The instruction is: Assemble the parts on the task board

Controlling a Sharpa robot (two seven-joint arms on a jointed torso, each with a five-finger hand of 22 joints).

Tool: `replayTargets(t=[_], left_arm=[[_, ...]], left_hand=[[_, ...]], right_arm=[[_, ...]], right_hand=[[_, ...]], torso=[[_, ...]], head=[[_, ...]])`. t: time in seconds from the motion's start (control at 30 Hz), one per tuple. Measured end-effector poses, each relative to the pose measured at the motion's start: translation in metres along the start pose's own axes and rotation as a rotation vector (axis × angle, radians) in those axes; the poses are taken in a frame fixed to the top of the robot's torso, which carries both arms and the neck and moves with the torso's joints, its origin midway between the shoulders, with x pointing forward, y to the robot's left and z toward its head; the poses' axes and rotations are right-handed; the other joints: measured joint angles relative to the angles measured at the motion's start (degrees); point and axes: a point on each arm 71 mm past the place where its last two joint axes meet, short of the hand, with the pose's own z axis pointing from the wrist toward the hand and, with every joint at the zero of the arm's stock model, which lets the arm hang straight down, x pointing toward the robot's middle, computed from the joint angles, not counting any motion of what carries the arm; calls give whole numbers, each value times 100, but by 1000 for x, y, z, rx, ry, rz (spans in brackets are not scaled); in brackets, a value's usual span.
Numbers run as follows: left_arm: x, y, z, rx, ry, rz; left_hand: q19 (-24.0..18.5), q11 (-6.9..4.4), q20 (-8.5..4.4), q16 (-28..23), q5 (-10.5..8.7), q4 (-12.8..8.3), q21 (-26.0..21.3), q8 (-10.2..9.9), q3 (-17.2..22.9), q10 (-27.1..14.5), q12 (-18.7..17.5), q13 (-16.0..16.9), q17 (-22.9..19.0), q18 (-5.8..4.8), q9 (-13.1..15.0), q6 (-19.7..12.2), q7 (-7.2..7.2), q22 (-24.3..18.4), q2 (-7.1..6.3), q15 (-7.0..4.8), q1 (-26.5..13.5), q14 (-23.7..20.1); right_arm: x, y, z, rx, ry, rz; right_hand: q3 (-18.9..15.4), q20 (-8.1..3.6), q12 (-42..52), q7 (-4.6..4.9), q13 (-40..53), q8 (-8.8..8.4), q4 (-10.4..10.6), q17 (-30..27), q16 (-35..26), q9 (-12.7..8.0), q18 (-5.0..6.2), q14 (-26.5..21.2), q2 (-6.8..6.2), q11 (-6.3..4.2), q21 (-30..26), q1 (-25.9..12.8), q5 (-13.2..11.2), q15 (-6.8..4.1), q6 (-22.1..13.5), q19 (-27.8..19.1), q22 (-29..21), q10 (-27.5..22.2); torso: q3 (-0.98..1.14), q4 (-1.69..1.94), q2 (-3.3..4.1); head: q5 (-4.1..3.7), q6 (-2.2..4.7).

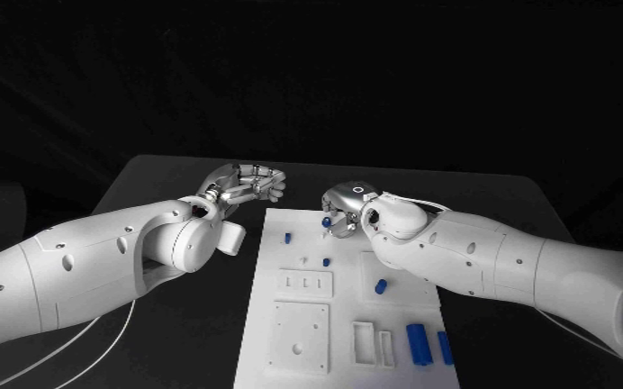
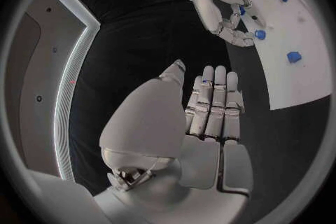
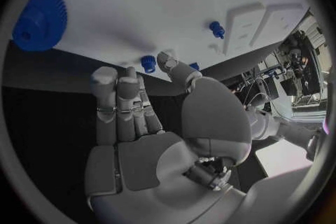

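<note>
I am holding my right hand (image 1: 348,211), fingers partly curled and empty, down at the task board's (image 1: 302,267) far edge near a small blue peg (image 1: 323,222); my left hand (image 1: 244,184), flat and empty, is waiting beside over the counter (image 1: 169,182).

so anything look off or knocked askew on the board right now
Nothing stands out. The task board lies flat on the table, and the blue parts lie on it, none off its edge. The right hand is down at the board's far end; the left hand is beside it, holding nothing.
</note>
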Motion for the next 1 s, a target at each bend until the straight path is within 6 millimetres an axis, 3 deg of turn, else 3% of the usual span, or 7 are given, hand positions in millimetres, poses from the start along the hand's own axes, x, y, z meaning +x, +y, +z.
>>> replayTargets(t=[0.17,0.3,0.57,0.6,0.73,0.87,1.0], left_arm=[[-3,0,0,-2,-7,2],[-8,1,-1,-3,-16,4],[-20,1,1,-4,-47,14],[-22,2,1,-5,-52,15],[-30,3,3,-6,-74,22],[-33,3,5,-7,-82,26],[-35,3,6,-7,-87,27]], left_hand=[[0,0,0,0,0,0,0,0,0,0,0,0,0,0,-6,0,0,0,0,0,0,0],[0,0,0,21,0,13,0,0,-13,0,0,-5,-6,-1,-6,0,0,0,0,0,0,0],[0,0,0,22,0,13,0,0,-13,0,0,-5,-6,-3,-5,0,0,3,-23,-20,23,-20],[0,0,0,22,0,13,0,0,-13,0,0,-5,-6,-2,-5,0,0,4,-23,-20,23,-20],[0,0,0,22,0,13,0,0,-13,0,0,-5,-11,-2,-5,0,0,4,-23,-20,23,-20],[0,0,0,22,0,13,0,0,-13,0,0,-5,-11,-2,-5,0,0,3,-23,-20,23,-20],[0,0,0,22,0,13,0,0,-13,0,0,-10,-11,-2,-5,0,0,3,-23,-20,23,-20]], right_arm=[[0,-10,-8,-1,-4,28],[-3,-23,-17,-13,-18,78],[-35,-66,-29,10,-80,336],[-37,-70,-29,15,-86,371],[-43,-83,-32,39,-100,514],[-43,-94,-37,67,-99,639],[-41,-100,-40,85,-86,746]], right_hand=[[-68,19,0,6,-171,0,68,-59,0,-21,1,-11,-30,1,-74,30,0,11,-7,-19,-39,0],[-63,135,0,7,-314,0,103,-185,-143,-52,10,-62,-49,32,-228,58,0,50,-8,-135,-110,36],[38,316,62,-43,-496,45,-23,-502,-630,-63,54,-296,214,-61,-683,314,171,-1,89,-440,-347,313],[127,354,63,-47,-535,46,-70,-624,-871,-74,58,-489,310,-40,-925,349,251,13,121,-656,-477,334],[318,613,63,49,-673,45,-184,-1049,-1751,-100,278,-856,403,31,-1762,367,362,104,71,-1176,-1013,322],[249,864,63,5,-856,45,-283,-1381,-2624,-100,506,-953,447,104,-2532,322,467,201,-50,-1365,-1591,248],[105,1001,62,-36,-1021,45,-311,-1472,-3093,-116,636,-906,516,161,-2953,315,629,208,-169,-1373,-1916,160]], torso=[[-1,1,2],[-3,-7,2],[7,-60,-5],[9,-70,-9],[20,-121,-31],[42,-169,-54],[67,-200,-74]], head=[[4,4],[16,24],[34,118],[34,127],[52,169],[75,186],[82,201]])
